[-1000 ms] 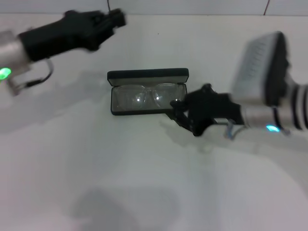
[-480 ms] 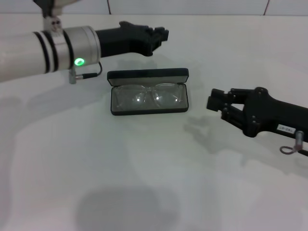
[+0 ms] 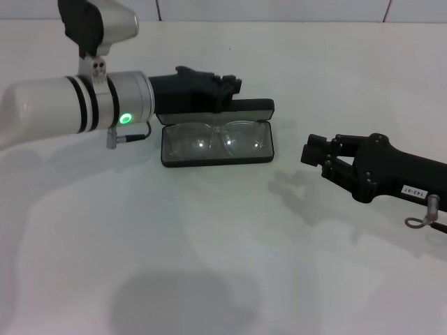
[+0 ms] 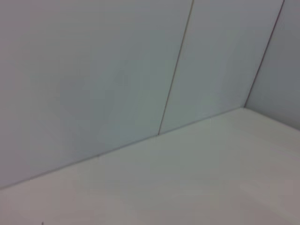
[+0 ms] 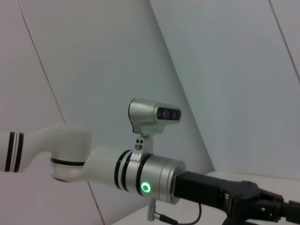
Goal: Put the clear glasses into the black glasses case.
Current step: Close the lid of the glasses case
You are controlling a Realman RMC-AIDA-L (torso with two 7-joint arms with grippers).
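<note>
Glasses in the open case, left hand now over the lid

Since half a second ago the left hand (image 3: 227,89) has dropped from beyond the black glasses case (image 3: 216,132) to hang over the far, raised lid, its fingers apparently pressed together, though the dark tip makes that hard to confirm. The right hand (image 3: 312,155) has barely shifted. It sits to the right of the case, well apart from it, and I cannot tell whether its fingers are spread or closed. The clear glasses (image 3: 222,139) lie inside the open case on the grey lining, just on the near side of the left hand. The case rests on the white tabletop (image 3: 209,237). The right wrist view shows the left arm against a wall.
</note>
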